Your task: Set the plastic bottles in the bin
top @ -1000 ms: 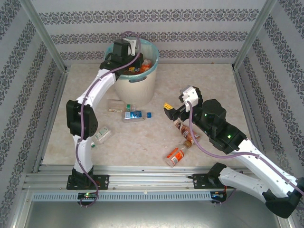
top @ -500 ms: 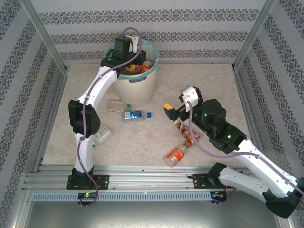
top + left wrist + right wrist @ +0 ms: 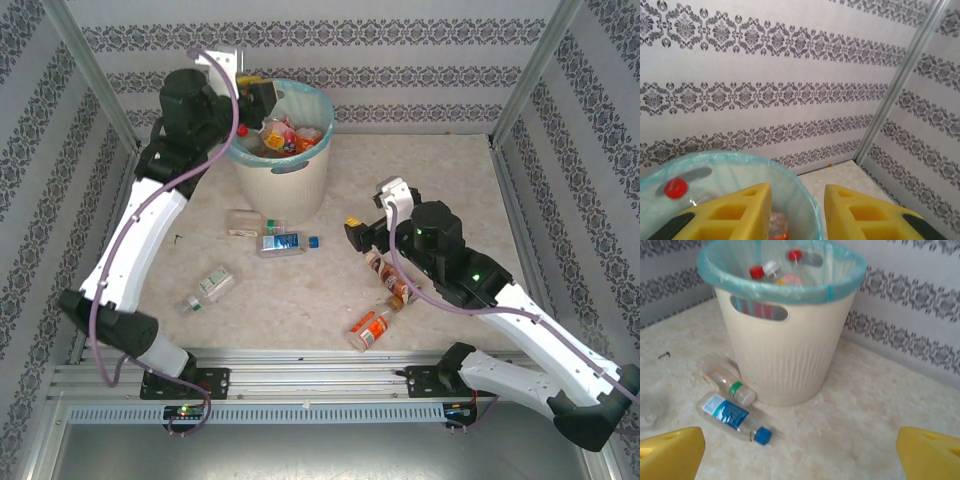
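Left arm (image 3: pixel 130 230) has swung up and out to the left since a second ago. It was bent over the bin then. Right arm (image 3: pixel 500 300) barely shifted, and the loose bottles are in the same spots.

- Table (image 3: pixel 450 180): pale, marbled.
- Bin (image 3: pixel 290 185): cream, blue liner (image 3: pixel 740 285), stands at the back of the table, holds a pile of bottles (image 3: pixel 285 135).
- Left gripper (image 3: pixel 258 92): at the bin's back-left rim, jaws partly apart with a clear gap, nothing held.
- Right gripper (image 3: pixel 355 232): high over the table right of the bin, jaws spread wide, empty.
- Five more bottles lie on the table:
  - two just beside the bin's base, green-capped (image 3: pixel 722 380) and blue-labelled (image 3: pixel 730 417);
  - one clear bottle at left (image 3: pixel 212 285);
  - two near the right gripper (image 3: pixel 378 262) (image 3: pixel 398 288) (image 3: pixel 372 325).
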